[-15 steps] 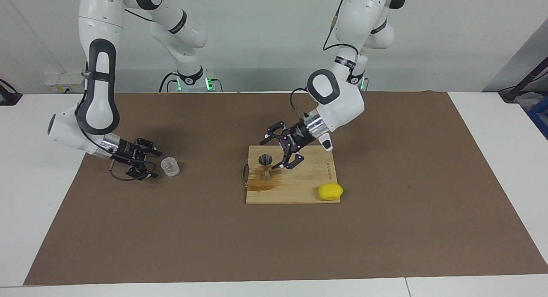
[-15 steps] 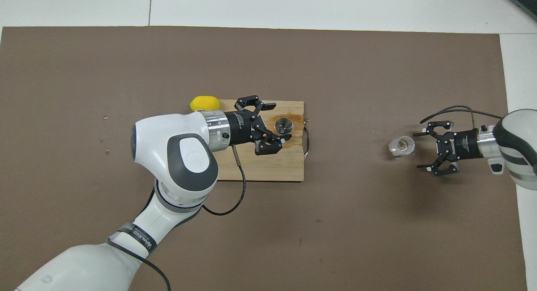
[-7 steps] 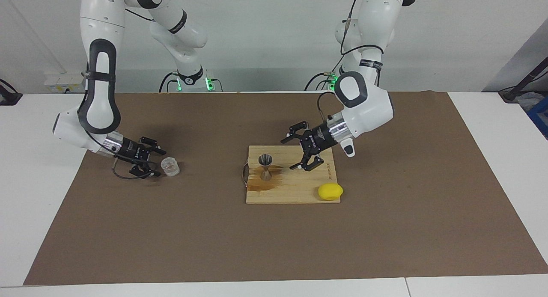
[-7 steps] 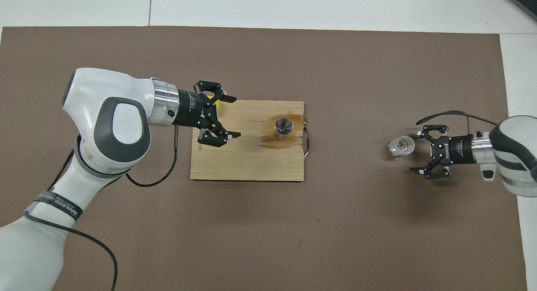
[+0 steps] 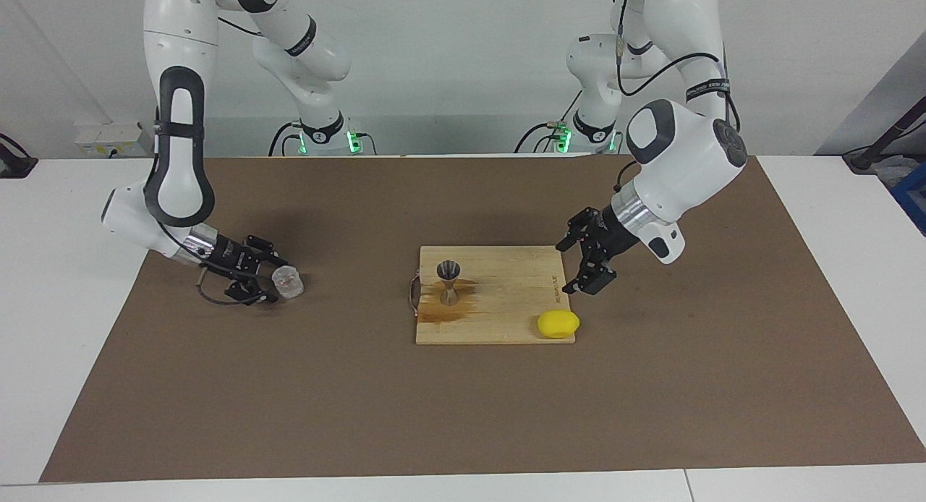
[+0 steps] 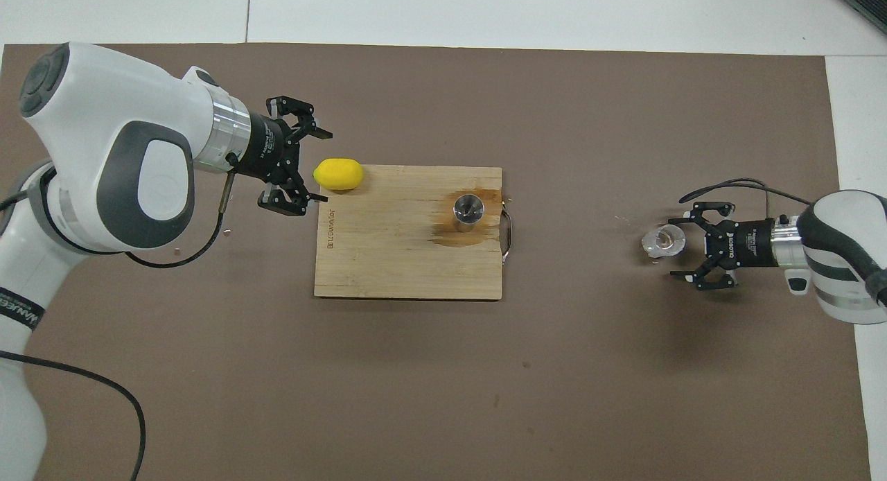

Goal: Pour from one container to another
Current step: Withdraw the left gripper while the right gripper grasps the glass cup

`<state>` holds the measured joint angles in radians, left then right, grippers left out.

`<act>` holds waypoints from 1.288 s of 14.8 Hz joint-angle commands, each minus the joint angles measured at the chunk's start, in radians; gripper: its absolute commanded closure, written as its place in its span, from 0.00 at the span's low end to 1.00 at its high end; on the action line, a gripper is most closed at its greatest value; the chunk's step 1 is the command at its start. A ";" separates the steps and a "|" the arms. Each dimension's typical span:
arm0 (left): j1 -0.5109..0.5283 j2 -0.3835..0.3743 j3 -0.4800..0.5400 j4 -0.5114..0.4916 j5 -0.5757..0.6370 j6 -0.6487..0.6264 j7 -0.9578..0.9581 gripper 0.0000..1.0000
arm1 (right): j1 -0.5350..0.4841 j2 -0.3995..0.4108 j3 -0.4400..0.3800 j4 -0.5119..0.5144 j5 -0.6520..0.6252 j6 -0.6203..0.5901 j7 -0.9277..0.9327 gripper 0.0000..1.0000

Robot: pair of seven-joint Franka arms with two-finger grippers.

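Brown paper was seen spread over the surface [image 5: 463, 408], with a wooden cutting board [image 5: 506, 321] laid mid-way along it. A wet stain was seen on the board around the steel jigger [image 5: 449, 281], which stood upright at the board's end toward the right arm. A yellow lemon [image 5: 558, 323] was spotted at the board's corner toward the left arm. The left claw [image 5: 584, 260] was held spread and empty, in the air beside that end. The right claw [image 5: 260, 276] was found spread, just beside the glass cup [image 5: 288, 281], with nothing gripped.
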<state>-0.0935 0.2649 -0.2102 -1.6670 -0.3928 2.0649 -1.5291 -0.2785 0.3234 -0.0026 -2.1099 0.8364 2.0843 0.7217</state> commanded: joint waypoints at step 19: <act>0.198 -0.189 0.011 0.000 0.364 -0.294 1.478 0.00 | 0.028 -0.053 0.009 0.031 0.047 -0.003 0.043 1.00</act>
<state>0.0990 0.1503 -0.1964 -1.6425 -0.0509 1.8349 -0.1341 -0.2507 0.3023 0.0032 -2.0928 0.8648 2.0876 0.7269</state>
